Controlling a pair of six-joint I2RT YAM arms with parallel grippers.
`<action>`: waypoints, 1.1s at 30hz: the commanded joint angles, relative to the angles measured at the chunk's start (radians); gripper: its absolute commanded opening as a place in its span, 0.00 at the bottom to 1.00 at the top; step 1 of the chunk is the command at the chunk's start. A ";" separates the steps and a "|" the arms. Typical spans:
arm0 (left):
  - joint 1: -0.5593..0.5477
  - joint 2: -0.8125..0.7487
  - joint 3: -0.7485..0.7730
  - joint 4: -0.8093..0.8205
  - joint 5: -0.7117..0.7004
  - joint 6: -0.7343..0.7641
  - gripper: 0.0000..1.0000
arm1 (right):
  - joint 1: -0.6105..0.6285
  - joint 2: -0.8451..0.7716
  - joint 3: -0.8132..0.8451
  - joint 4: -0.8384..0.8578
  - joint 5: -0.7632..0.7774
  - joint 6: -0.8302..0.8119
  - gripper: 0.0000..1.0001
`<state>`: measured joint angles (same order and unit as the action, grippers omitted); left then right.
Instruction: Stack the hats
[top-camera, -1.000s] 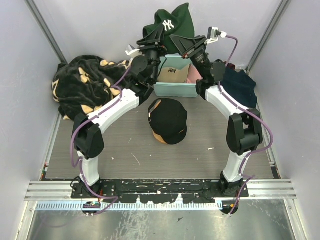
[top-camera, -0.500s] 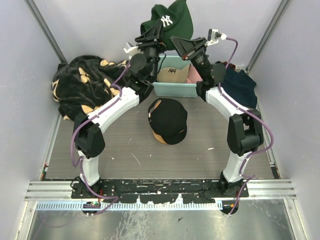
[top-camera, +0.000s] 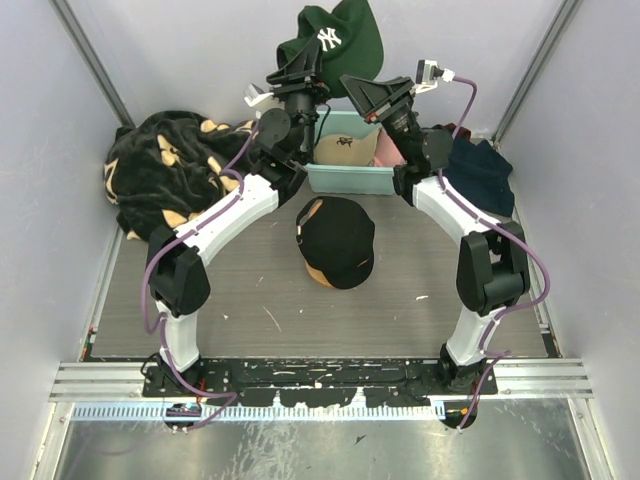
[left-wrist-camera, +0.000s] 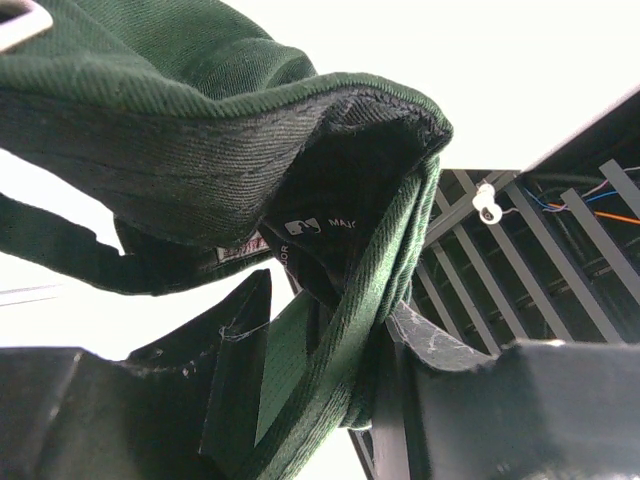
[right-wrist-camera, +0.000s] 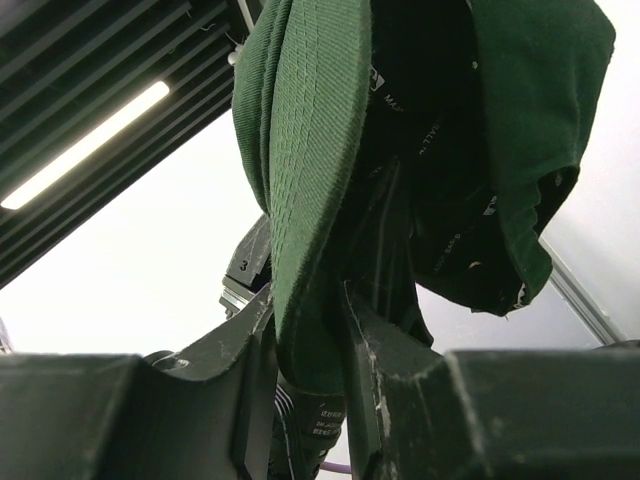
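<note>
Tabletop: pink hat part-hidden in bin; green hat aloft

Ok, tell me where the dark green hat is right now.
In the top view the dark green hat is held up in the air at the far middle, by the teal bin, pinched in the left gripper, with the right gripper at its edge.

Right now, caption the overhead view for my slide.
Left gripper holds a green cap aloft, right gripper at its edge; a black cap lies on the table by a teal bin.
</note>
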<state>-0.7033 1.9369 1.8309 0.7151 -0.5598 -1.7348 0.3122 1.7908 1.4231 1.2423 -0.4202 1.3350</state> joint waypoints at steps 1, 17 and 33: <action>0.003 -0.028 0.005 0.093 -0.028 0.015 0.02 | -0.009 -0.059 0.005 0.025 0.017 -0.025 0.33; -0.003 -0.043 -0.048 0.125 -0.042 0.017 0.02 | -0.029 -0.040 0.057 0.019 0.028 -0.017 0.31; -0.005 0.036 0.070 0.108 -0.032 0.017 0.02 | -0.028 -0.030 0.050 0.039 0.024 0.016 0.35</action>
<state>-0.7040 1.9541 1.8286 0.7795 -0.5858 -1.7287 0.2840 1.7885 1.4380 1.2366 -0.4046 1.3434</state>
